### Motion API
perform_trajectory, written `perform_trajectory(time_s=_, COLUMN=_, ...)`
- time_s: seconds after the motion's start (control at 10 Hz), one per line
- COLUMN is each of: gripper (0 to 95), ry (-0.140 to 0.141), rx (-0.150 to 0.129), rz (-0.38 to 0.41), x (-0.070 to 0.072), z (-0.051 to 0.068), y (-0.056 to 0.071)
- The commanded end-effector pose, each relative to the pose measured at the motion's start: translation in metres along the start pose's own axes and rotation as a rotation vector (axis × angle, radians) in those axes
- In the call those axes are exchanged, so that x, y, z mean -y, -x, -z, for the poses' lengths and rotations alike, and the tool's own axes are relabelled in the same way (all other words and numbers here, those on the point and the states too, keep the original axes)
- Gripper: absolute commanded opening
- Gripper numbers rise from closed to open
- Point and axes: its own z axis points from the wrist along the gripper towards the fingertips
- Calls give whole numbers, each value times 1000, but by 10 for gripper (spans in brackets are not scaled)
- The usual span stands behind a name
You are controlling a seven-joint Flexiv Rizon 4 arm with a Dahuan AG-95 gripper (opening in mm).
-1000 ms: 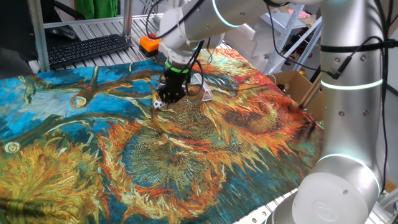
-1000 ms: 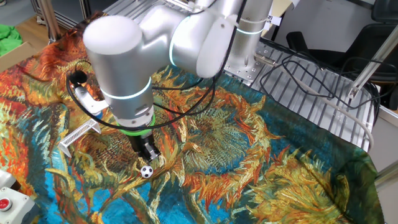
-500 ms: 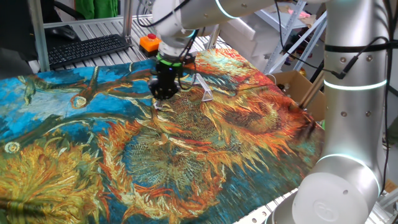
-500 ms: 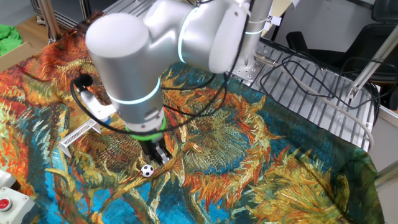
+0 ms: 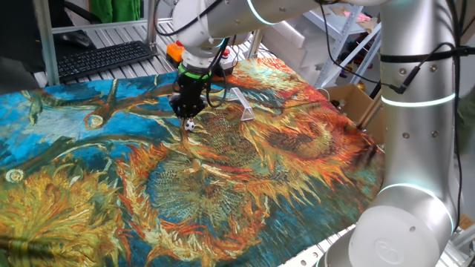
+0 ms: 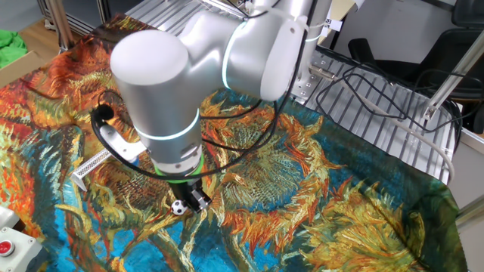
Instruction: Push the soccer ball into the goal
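The soccer ball (image 5: 190, 125) is a tiny white ball with black patches lying on the painted cloth; it also shows in the other fixed view (image 6: 178, 206). My gripper (image 5: 184, 113) hangs just above and behind it, fingers close together and holding nothing; in the other fixed view the gripper (image 6: 198, 200) sits right beside the ball. The goal (image 5: 241, 104) is a small pale wedge frame a little way to the right of the ball; in the other fixed view the goal (image 6: 96, 163) lies to the upper left of the ball.
A sunflower-print cloth (image 5: 223, 185) covers the table. An orange box with a red button (image 5: 176, 50) and a keyboard (image 5: 104, 58) sit at the back. A button box (image 6: 9, 243) stands at the cloth's corner. Cables (image 6: 378, 83) lie on the metal rack.
My gripper has shifted left across the ball, from its right side to its left and behind it. The ball has stayed almost in place.
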Motion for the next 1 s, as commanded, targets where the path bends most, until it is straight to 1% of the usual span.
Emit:
perform_trajectory(time_s=0.1, gripper=0, ry=-14, rx=5, rz=27, x=0, z=-3, y=1)
perform_trajectory(time_s=0.4, gripper=0, ry=-29, rx=7, rz=53, x=0, z=-6, y=1)
perform_trajectory(time_s=0.5, gripper=0, ry=-42, rx=8, rz=68, x=1, z=-8, y=2)
perform_trajectory(time_s=0.8, gripper=0, ry=-40, rx=6, rz=88, x=6, z=-11, y=5)
perform_trajectory(time_s=1.0, gripper=0, ry=-41, rx=8, rz=103, x=13, z=-15, y=7)
